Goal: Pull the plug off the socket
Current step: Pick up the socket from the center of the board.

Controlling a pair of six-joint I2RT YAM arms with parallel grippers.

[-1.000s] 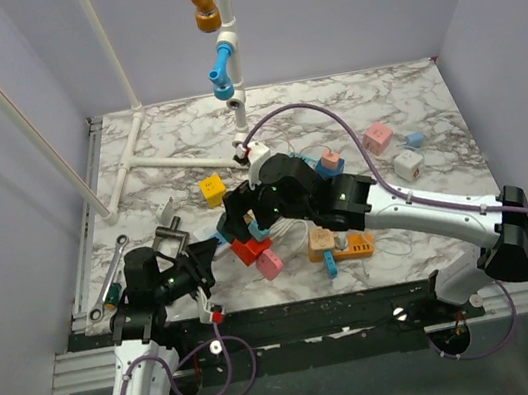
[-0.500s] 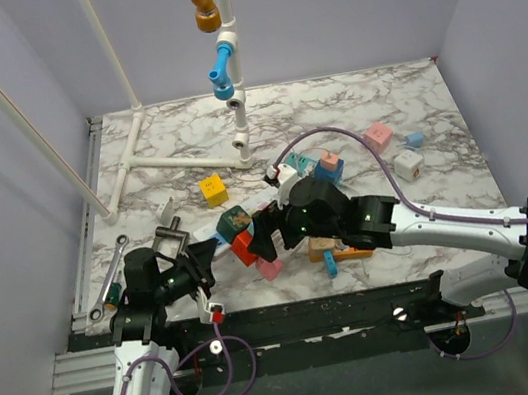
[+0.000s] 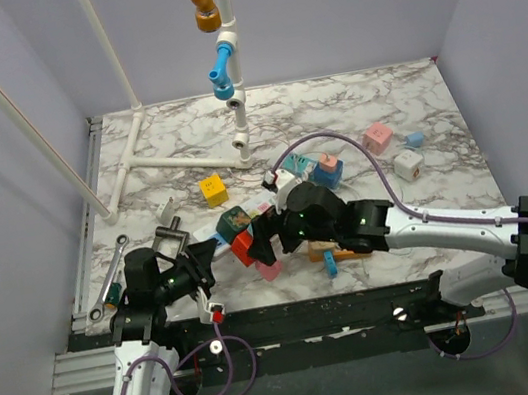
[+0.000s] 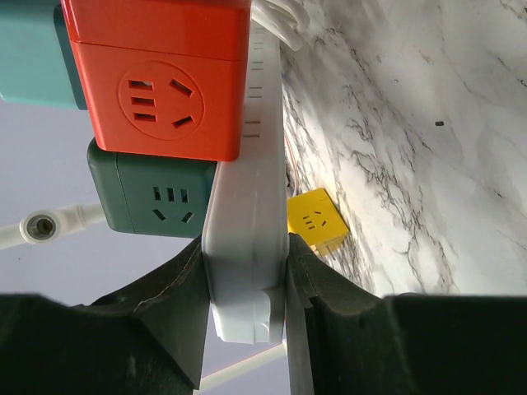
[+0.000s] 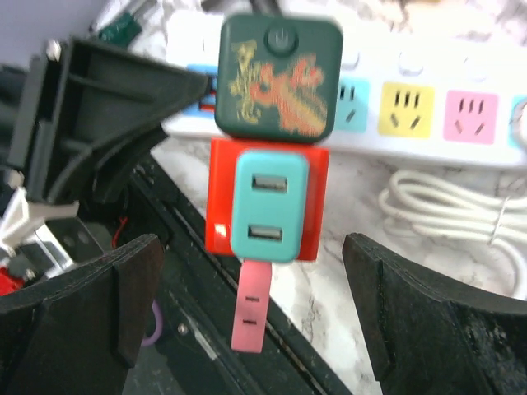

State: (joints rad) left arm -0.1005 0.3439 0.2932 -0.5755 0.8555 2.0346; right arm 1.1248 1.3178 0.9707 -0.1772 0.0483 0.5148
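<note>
- Two arms meet at the near left of the marble table (image 3: 379, 97). The overhead view shows a wrench (image 3: 108, 282) by its left edge.
- Left gripper (image 4: 245, 263) pinches the end of the white power strip (image 4: 247, 164). The left wrist view shows this grip plainly. From overhead the strip (image 3: 206, 236) lies near the front edge, partly hidden under the arms.
- Red adapter (image 4: 160, 90) and dark green adapter (image 4: 156, 197) sit side by side against the strip's face. A yellow cube (image 4: 317, 222) lies beyond.
- Right gripper (image 5: 251, 247) is spread wide, fingers either side of the red adapter and apart from it.
- The right wrist view shows the yellow outlet (image 5: 406, 107) and pink outlet (image 5: 471, 115), with the coiled white cord (image 5: 445, 206) just beside them.
</note>
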